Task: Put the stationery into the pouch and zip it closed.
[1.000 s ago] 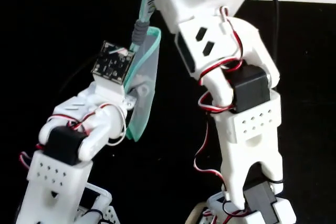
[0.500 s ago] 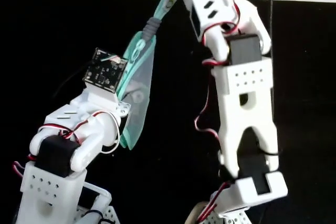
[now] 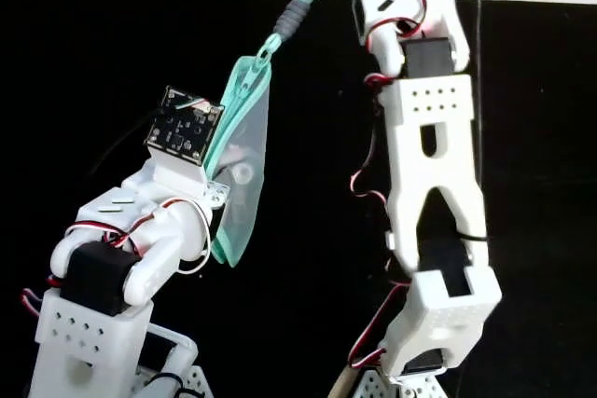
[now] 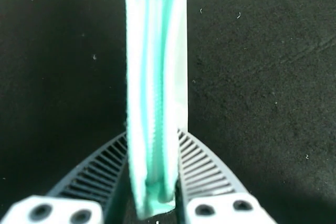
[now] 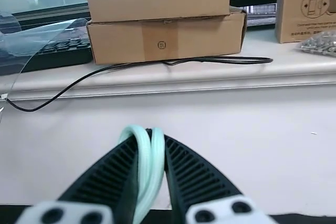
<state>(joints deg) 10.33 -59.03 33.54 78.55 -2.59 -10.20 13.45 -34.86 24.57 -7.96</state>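
Closing the zip (image 4: 156, 77), last stretch by judgement, given teeth meshed along the whole visible length in the left wrist view. Pouch (image 3: 244, 160) hung clear of the black bench (image 3: 93, 62), slanting between the 2 arms, near end clamped in the left pincer (image 4: 154, 136), pressed flat on both fabric faces. Right pincer (image 5: 152, 139) nipped tight on the mint pull cord (image 5: 143, 163), raised over the far edge of the bench, with cord and grey bead (image 3: 292, 18) drawn taut in 1 line down to the slider (image 3: 265, 51) at the pouch's far end. Contents not to be made out through the fabric.

For a clean finish, by judgement:
- Pull along the line of the zip, never across it.
- Hold the left grip firm and fixed as the counter-hold, to send the tension into the slider rather than into swinging the pouch.
- Stop at the slider's end stop, to avoid dragging the fabric out of the left pincer or slipping the cord.
- Let go of the cord first, the pouch last.
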